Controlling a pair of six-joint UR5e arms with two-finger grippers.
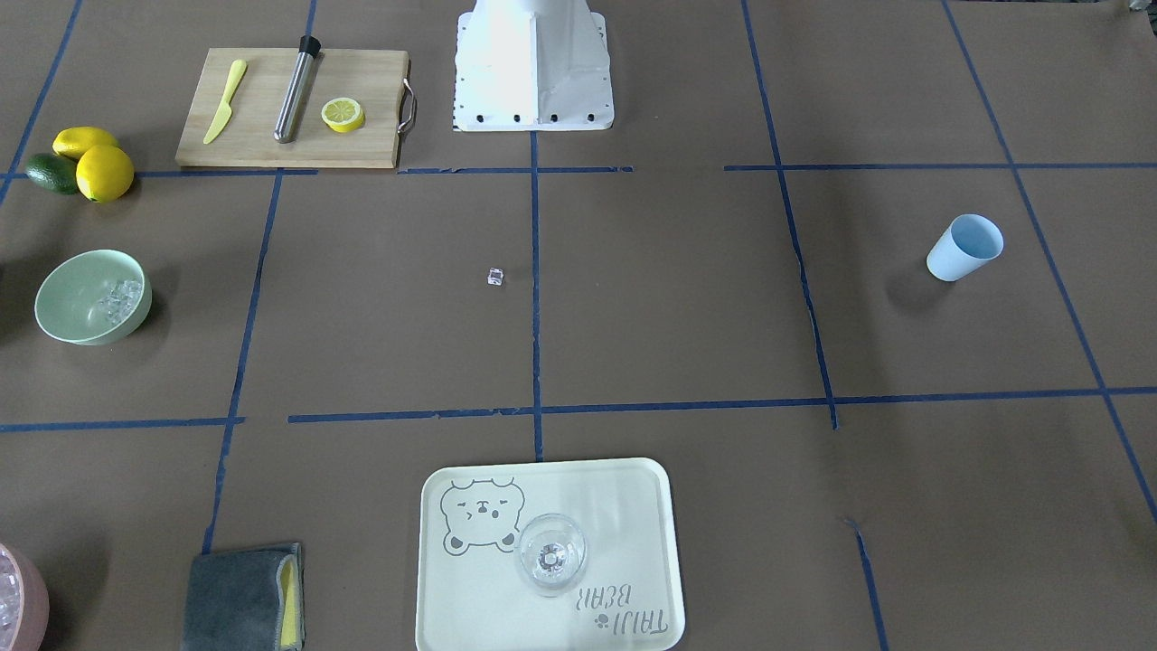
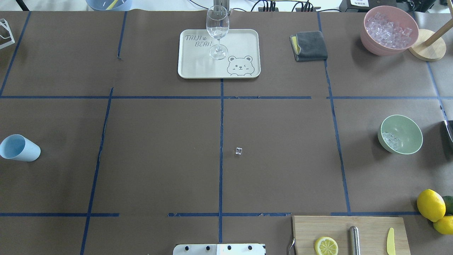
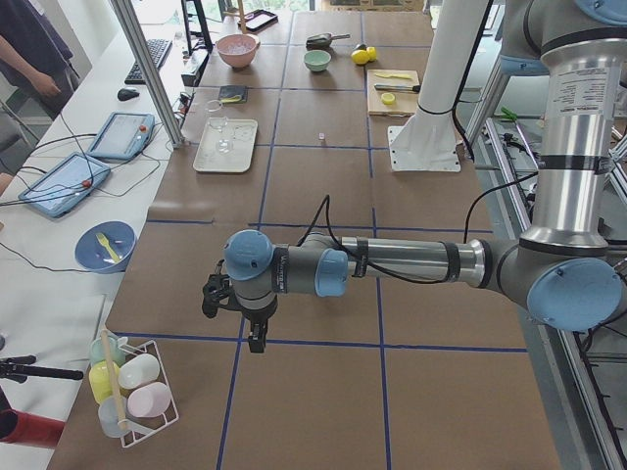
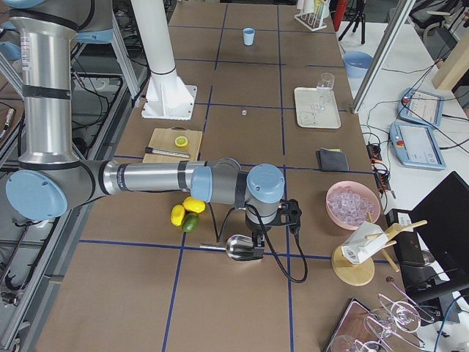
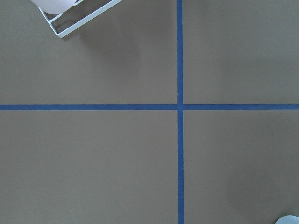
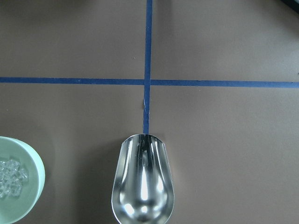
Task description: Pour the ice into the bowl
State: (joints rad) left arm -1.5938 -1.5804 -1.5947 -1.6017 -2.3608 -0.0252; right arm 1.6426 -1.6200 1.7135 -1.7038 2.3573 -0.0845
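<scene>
The right claw [image 4: 256, 242] hangs well above the desk [image 2: 159, 141] with a polished steel scoop [image 6: 142, 182] beneath it. It is not clenched on the handle. The scoop is smooth and mirror-bright, rounded at the back, and its hollow shows no cubes. Close beside it, not touching, stands the bowl [image 6: 35, 179], round, matte and pale mint. The ice [image 6: 11, 178] lies inside as a small glassy cluster against one wall.

The left claw [image 3: 255, 333] points down at the desk's far left end, near a white wire rack [image 3: 147, 406] of pastel cups. Whether its grip is open or closed cannot be told.

The only readable writing is "TAIJI BEAR", printed in grey on a cream rounded tray [image 2: 191, 67] beside a winking bear drawing. A clear stemmed glass [image 2: 217, 26] stands on it. The arm's own label is too small to read.

The desk is covered in dull brown paper gridded with blue tape. A stray cube [image 2: 239, 151] sits near the middle. A pink bowl [image 2: 368, 35] holds a heap of cubes, and a folded grey cloth [image 2: 309, 46] lies near it. A light blue cup [image 2: 19, 148] stands upright. A wooden board [image 2: 371, 226] carries a lemon slice [image 2: 326, 245], a steel cylinder [image 2: 354, 241] and a yellow knife [image 2: 390, 241], with whole lemons [image 2: 430, 204] beside it.
</scene>
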